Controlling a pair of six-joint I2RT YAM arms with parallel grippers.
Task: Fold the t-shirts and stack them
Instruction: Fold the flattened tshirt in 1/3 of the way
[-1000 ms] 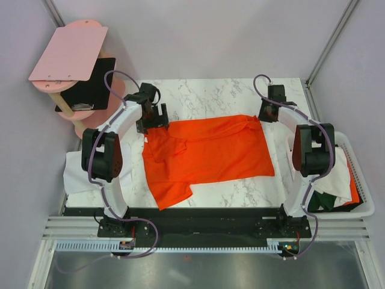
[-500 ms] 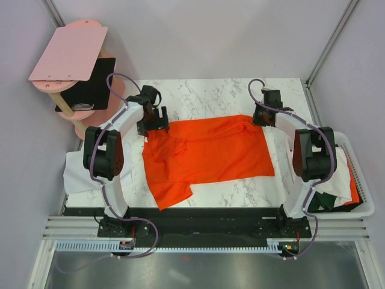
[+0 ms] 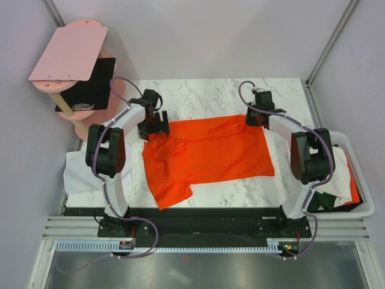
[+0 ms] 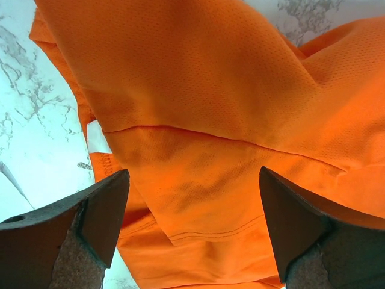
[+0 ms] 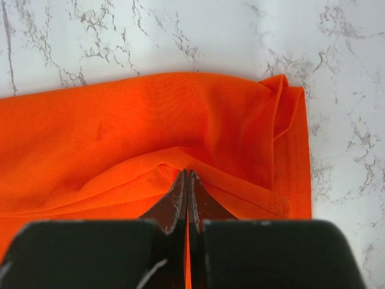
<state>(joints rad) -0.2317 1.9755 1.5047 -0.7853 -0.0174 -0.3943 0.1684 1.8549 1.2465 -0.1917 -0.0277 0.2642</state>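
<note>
1. A white plastic basket (image 3: pixel 364 211) at the table's right edge holds a heap of clothing: a white garment (image 3: pixel 340 174) on top, a dark green garment (image 3: pixel 320 202) under it at the near side, and an orange strip (image 3: pixel 355 192) showing along the right wall.
2. The orange-red t-shirt (image 3: pixel 207 153) lies spread across the middle of the marble table (image 3: pixel 210 96), 1 sleeve trailing toward the near edge.
3. The right gripper (image 3: pixel 255 117) (image 5: pixel 187 183) is shut but empty just over a raised fold of the orange-red t-shirt near its far right corner, its jaws pressed together.
4. The left gripper (image 3: pixel 153 125) (image 4: pixel 192 229) hangs released over the shirt's far left corner, with its fingers (image 4: pixel 99 211) spread wide and the fabric below them.
5. Compared with 1 second ago, the right gripper has slid leftward onto the shirt's far edge; the left gripper has shifted only slightly, and the shirt's outline is nearly unchanged.
6. Count: 2 arms, 2 grippers, 1 basket, 1 spread shirt and 1 more piece of white fabric (image 3: pixel 75 174) draped over the table's left edge.
7. Beyond the far left corner stands 1 pink stand (image 3: pixel 69 51) carrying 1 black panel (image 3: pixel 93 84).
</note>
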